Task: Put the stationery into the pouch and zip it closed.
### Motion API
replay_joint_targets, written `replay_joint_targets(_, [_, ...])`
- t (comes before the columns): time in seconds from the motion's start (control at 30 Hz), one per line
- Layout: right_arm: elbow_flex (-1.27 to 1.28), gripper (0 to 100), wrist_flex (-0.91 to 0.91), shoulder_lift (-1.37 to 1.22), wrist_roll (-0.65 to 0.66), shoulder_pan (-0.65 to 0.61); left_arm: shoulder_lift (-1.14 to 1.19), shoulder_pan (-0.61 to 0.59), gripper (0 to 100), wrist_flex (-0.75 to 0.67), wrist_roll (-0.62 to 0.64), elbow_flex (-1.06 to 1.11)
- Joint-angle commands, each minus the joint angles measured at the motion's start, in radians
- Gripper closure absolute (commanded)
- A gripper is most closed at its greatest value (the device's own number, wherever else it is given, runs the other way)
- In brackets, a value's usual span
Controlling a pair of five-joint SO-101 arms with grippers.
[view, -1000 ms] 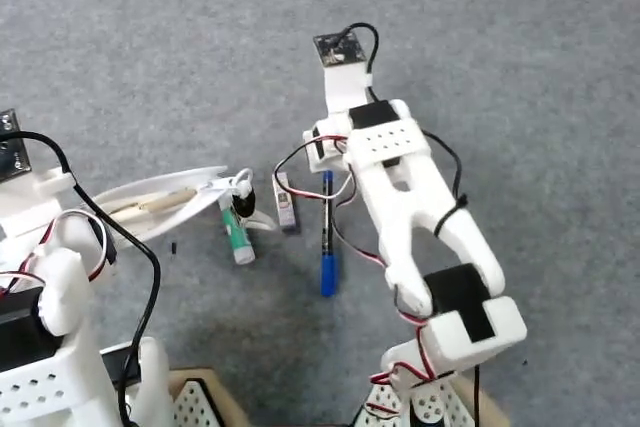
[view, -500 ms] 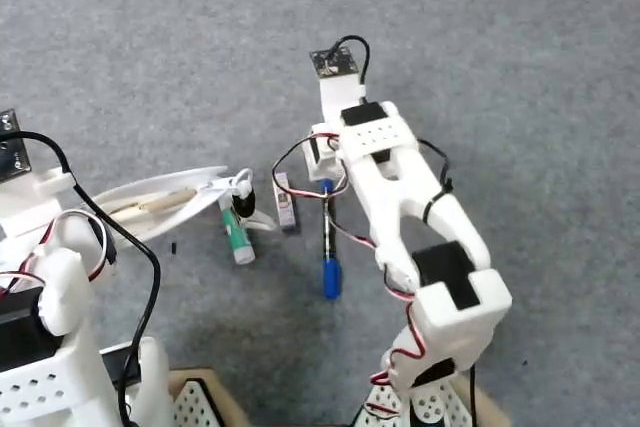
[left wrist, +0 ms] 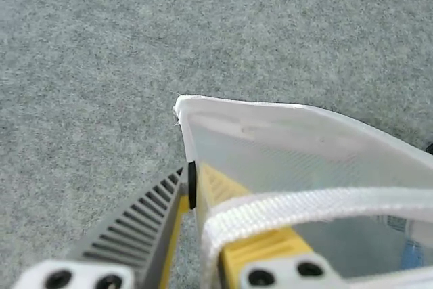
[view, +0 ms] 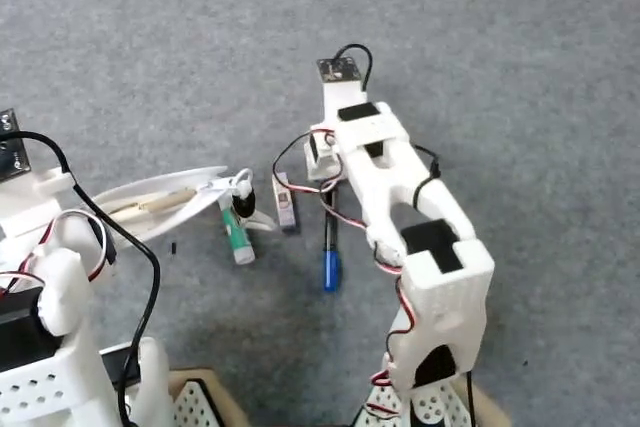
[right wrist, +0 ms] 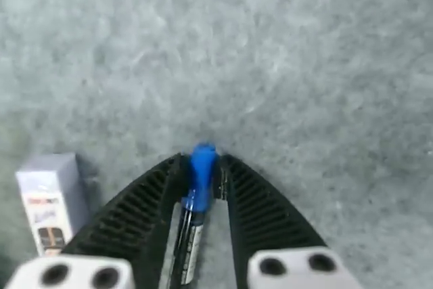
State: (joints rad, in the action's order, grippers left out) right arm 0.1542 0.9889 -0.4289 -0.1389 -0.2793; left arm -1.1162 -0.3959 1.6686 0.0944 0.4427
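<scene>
I'm seeing the grey table (view: 520,67) w/ the white pouch (view: 160,202) lying at its 9 o'clock; L gripper (left wrist: 191,181) is clamping the pouch rim. R gripper (right wrist: 201,181) is pinching the blue pen (view: 330,269) near centre. Green glue stick (view: 237,239) & small box (view: 286,205) are lying at the pen's 9 o'clock, btwn pen & pouch.

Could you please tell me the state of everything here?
pouch: unzipped, open.
left hand: shut on pouch edge.
blue pen: gripped, outside pouch.
right hand: shut on one end of blue pen.
green marker: loose on table.
small box: loose on table.
</scene>
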Motion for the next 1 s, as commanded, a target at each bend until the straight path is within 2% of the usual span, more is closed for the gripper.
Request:
replay_joint_targets(0.0, [-0.035, 96.6, -0.002, -0.013, -0.008, 0.008, -0.021, -0.008, 97, -0.038, 0.005, -0.033])
replay_joint_targets(0.03, [-0.035, 99.0, -0.002, -0.015, -0.006, 0.008, -0.021, -0.008, 97, -0.038, 0.005, -0.033])
replay_joint_targets(0.33, [-0.042, 98.7, 0.009, 0.019, -0.011, 0.012, -0.021, -0.007, 97, -0.040, 0.005, -0.033])
replay_joint_targets(0.73, [-0.280, 98.7, 0.253, 0.320, -0.011, 0.006, -0.021, -0.005, 97, -0.038, 0.005, -0.033])
replay_joint_targets(0.97, [-0.403, 98.7, 0.324, 0.498, -0.009, -0.114, -0.021, -0.008, 97, -0.037, 0.005, -0.033])
